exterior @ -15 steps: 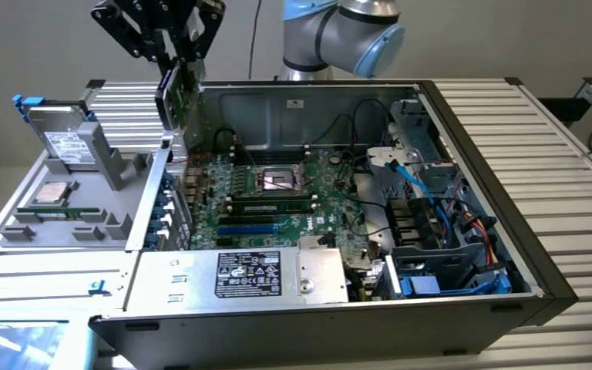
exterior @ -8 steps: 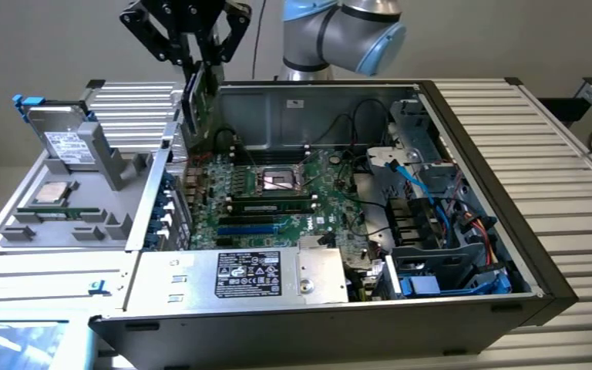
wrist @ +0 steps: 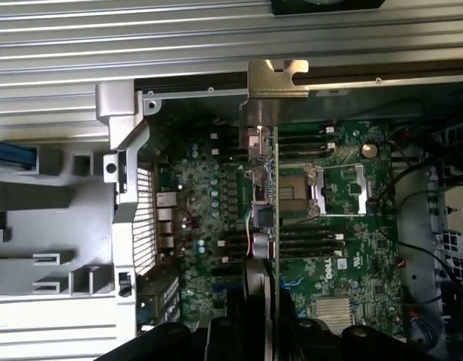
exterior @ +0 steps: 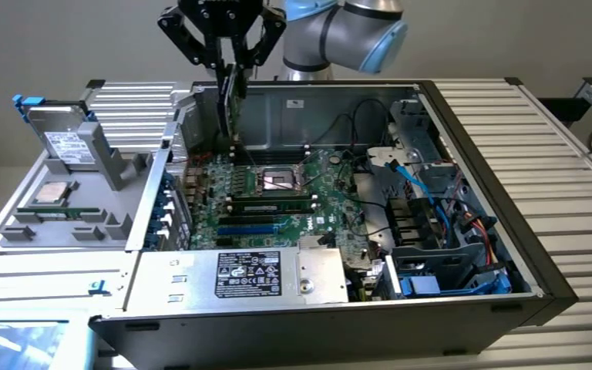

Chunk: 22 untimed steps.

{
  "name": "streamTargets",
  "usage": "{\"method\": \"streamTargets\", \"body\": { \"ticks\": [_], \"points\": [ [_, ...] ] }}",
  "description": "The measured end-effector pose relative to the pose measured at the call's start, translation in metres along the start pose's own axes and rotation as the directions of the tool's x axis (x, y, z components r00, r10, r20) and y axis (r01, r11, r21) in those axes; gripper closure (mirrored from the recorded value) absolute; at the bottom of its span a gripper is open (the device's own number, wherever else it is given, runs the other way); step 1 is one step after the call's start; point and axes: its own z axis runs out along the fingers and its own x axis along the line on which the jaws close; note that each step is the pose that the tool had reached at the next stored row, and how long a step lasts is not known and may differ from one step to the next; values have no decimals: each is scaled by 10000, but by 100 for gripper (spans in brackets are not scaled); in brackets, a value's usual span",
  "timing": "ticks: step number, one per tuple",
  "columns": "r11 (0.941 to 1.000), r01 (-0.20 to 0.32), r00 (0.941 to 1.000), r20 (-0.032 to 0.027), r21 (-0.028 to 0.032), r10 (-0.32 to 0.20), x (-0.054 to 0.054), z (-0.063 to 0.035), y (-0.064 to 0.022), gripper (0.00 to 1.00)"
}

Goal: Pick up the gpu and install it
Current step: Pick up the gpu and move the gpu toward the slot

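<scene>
Power supply (exterior: pixel 250 276) at the near edge of the open computer case (exterior: pixel 502 231); behind it, the green motherboard (exterior: pixel 275 196). Above the motherboard's far edge is the gpu (exterior: pixel 230 104) — hanging edge-on, its upper end clamped between the jaws, its silver bracket (wrist: pixel 276 79) at the end away from them.

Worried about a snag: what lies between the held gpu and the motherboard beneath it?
Nothing: in the exterior view the gpu, shut in the claw, hangs over the motherboard with bare air between.
</scene>
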Motion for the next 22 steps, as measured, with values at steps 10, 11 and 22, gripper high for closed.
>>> {"method": "streamTargets", "body": {
  "ticks": [10,11,22],
  "points": [
    [10000,23,10000,-35,2,-23,-447,97,28,72],
    [10000,28,10000,-42,3,-28,-486,102,29,72],
    [10000,58,9997,-222,12,-58,-847,149,48,72]
  ]
}}
